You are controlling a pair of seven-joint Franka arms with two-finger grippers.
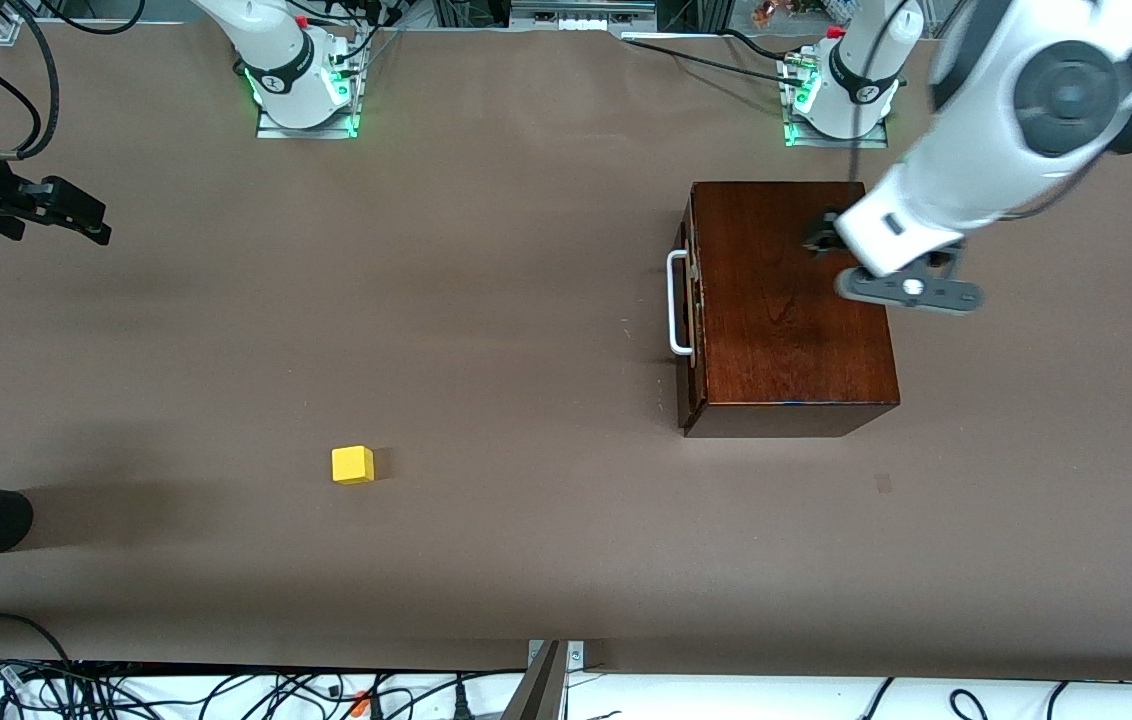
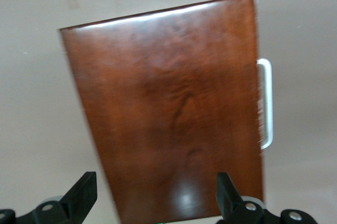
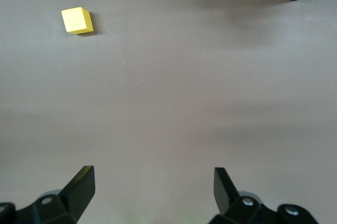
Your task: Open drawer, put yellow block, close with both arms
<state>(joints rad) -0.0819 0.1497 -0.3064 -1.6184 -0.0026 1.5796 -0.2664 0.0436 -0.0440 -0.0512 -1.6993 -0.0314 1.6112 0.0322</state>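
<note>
Currently the drawer (image 1: 688, 305) sits closed in the wooden box (image 1: 791, 300) toward the left arm's end of the table (image 1: 526, 300); left gripper (image 2: 152, 195) hovers over the box, fingers spread. Right gripper (image 3: 152, 190) hangs released (nothing held) over bare table at the right arm's edge. Yellow block (image 1: 352, 465) lies well apart, nearer the front edge.
</note>
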